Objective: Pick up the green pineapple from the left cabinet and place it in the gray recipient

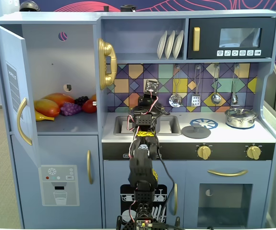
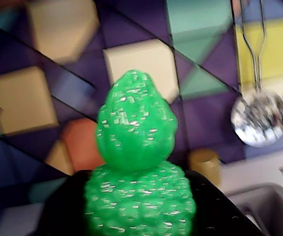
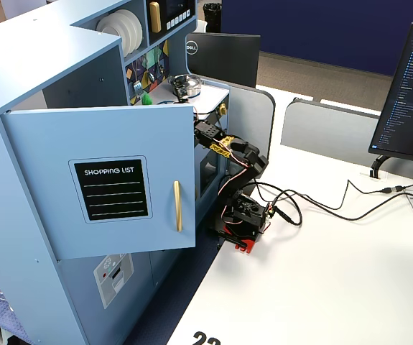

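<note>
At the left of a fixed view I see the left cabinet (image 1: 61, 72) with its door (image 1: 15, 91) swung open; on its shelf lie a mango (image 1: 47, 107), a purple grape bunch (image 1: 70, 109) and some red fruit, no green one among them. In the middle of that view my arm (image 1: 142, 158) reaches up over the sink (image 1: 147, 125), in front of the tiled back wall (image 1: 142, 79).

In the wrist view the green pineapple (image 2: 136, 172) fills the centre, leafy top up, bumpy body low in the frame and seated against the dark gripper (image 2: 141, 216) body. I judge the pincer is clamped on the pineapple, though the fingertips themselves are hidden behind it. The tiles sit blurred behind it, a hanging ladle (image 2: 257, 118) at the right and a sink corner at lower right.

Right of the sink in the fixed view are a gray lid-like disc (image 1: 196, 131) on the counter and a shiny pot (image 1: 241, 117) on the hob. I can't pick out a plain gray pot in any view, so the target is uncertain.

Risks as I judge them: the bumpy, rounded plastic could slip or twist in a light grip if I swing fast. Going right, the wrist could clip the hanging utensils or the shiny pot. I could also drop it in the wrong pot or into the sink.
</note>
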### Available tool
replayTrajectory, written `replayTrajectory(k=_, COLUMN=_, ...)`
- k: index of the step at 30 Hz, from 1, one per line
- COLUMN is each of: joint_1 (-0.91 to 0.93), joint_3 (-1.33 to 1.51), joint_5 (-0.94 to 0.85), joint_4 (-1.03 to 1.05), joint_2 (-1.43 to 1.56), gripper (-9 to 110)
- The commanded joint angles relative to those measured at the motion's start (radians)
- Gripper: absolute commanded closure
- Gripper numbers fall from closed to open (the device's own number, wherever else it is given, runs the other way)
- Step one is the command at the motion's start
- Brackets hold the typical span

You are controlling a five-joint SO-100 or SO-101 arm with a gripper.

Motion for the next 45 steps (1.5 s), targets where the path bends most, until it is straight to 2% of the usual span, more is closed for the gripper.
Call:
replayTrajectory(k=1, joint_1=0.034, joint_3=-0.107, joint_5=0.025, joint_4=-0.011, joint_2=-0.017, gripper=59)
replayTrajectory(k=4, joint_1=0.051, joint_3=-0.135, joint_5=0.034, joint_4=0.054, joint_2=0.040, gripper=57)
replayTrajectory(k=7, joint_1=0.083, joint_3=-0.121, joint_5=0.041, joint_4=0.190, joint_2=0.187, gripper=61)
replayTrajectory(k=10, joint_1=0.107, joint_3=-0.087, joint_5=0.051, joint_4=0.500, joint_2=0.399, gripper=67)
replayTrajectory(k=13, joint_1=0.080, joint_3=-0.061, joint_5=-0.123, joint_4=0.916, joint_2=0.555, gripper=83)
replayTrajectory(k=17, joint_1=0.051, joint_3=0.146, joint_5=-0.241, joint_4=1.190, joint_2=0.652, gripper=92)
replayTrajectory(k=20, joint_1=0.028, joint_3=0.413, joint_5=-0.229, joint_4=1.190, joint_2=0.696, gripper=96)
replayTrajectory(k=22, joint_1=0.006, joint_3=0.607, joint_5=-0.190, joint_4=1.103, joint_2=0.735, gripper=97)
replayTrajectory(k=25, joint_1=-0.014, joint_3=0.859, joint_5=-0.222, joint_4=0.988, joint_2=0.790, gripper=98)
replayTrajectory(k=28, joint_1=-0.028, joint_3=1.029, joint_5=-0.216, joint_4=0.942, joint_2=0.799, gripper=99)
replayTrajectory(k=34, joint_1=-0.084, joint_3=1.062, joint_5=-0.325, joint_4=1.324, joint_2=0.890, gripper=98)
replayTrajectory(k=36, joint_1=-0.094, joint_3=1.062, joint_5=-0.233, joint_4=1.419, joint_2=0.963, gripper=97)
replayTrajectory(k=39, joint_1=-0.104, joint_3=1.062, joint_5=-0.097, joint_4=1.456, joint_2=0.989, gripper=96)
replayTrajectory(k=45, joint_1=-0.107, joint_3=1.062, joint_5=-0.087, joint_4=1.454, joint_2=0.989, gripper=96)
